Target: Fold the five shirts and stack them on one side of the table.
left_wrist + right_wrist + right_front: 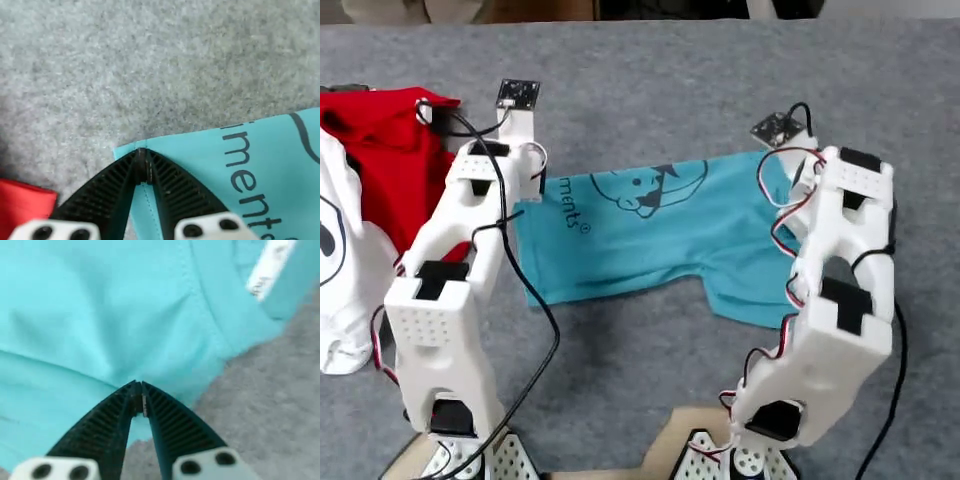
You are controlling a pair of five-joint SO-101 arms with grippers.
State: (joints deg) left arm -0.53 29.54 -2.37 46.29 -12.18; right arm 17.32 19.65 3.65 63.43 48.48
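A teal shirt [650,235] with a dark print lies spread across the middle of the grey table, print side up. My left gripper [142,165] is shut on the corner of the teal shirt's [260,170] left edge, and cloth shows between its fingers. My right gripper [138,399] is shut and empty above the teal shirt [100,315] at its right side near the collar. In the high view the left arm [470,220] stands over the shirt's left edge and the right arm [840,250] over its right edge.
A red shirt [390,150] lies crumpled at the table's far left, its edge close to the left gripper [22,202]. A white shirt [340,280] is heaped in front of it. Bare grey felt [650,90] stretches behind the teal shirt.
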